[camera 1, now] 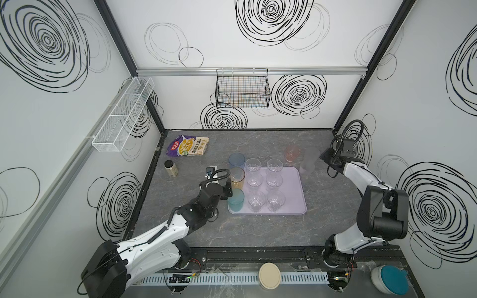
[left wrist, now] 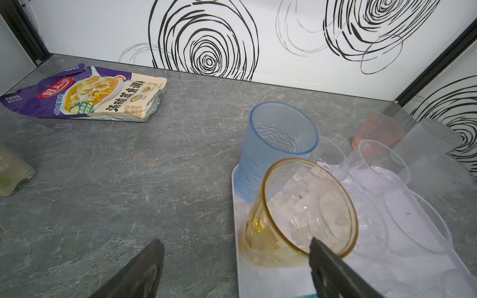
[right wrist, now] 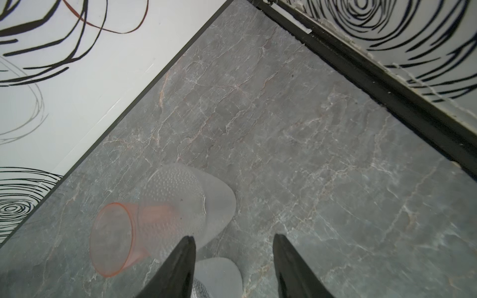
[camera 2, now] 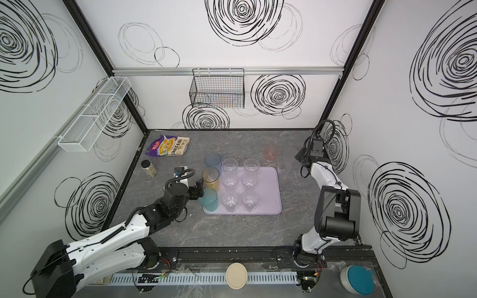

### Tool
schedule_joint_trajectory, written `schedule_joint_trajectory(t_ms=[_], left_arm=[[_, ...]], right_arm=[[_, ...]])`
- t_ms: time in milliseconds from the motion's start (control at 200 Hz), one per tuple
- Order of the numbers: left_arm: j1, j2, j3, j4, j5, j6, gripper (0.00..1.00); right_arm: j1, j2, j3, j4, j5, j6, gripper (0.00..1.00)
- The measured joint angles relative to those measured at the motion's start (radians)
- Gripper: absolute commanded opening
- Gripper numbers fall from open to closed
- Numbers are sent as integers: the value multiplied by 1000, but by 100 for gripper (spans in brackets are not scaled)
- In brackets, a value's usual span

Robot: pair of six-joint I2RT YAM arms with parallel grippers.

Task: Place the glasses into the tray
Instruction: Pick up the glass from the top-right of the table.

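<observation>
Between the fingers of the left gripper (left wrist: 235, 240) nothing was held: the jaws stood wide apart, released, over the nearest edge of the tray (camera 1: 294, 185). Just beside its fingertips stood the teal glass (camera 1: 235, 201), upright inside the tray's near corner. Directly beyond the gripper stood the amber glass (left wrist: 302, 206), also in the tray. Past that was the blue glass (left wrist: 276, 144) at the far corner; whether its base sat wholly inside the rim could not be told. Further out to the side, six short clear glasses (camera 1: 254, 179) stood in two rows on the tray. Well apart, the right gripper (right wrist: 234, 236) hung with jaws parted, gripping nothing. Close by its fingers, on the table (right wrist: 309, 129) and off the tray, were two frosted glasses (right wrist: 178, 203) and the pink glass (right wrist: 113, 237).
</observation>
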Motion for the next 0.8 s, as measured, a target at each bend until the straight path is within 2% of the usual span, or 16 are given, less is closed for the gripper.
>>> schedule_joint_trajectory(t_ms=[235, 365, 515, 800], left_arm=[[31, -15, -21, 30, 2, 0, 90], [37, -14, -28, 43, 12, 0, 90], [56, -4, -32, 55, 36, 0, 90], [59, -1, -38, 74, 62, 0, 90]], right_arm=[[1, 167, 106, 5, -63, 28, 48], [8, 217, 107, 6, -89, 37, 41], [13, 234, 107, 9, -101, 40, 28], [15, 230, 107, 7, -74, 32, 14]])
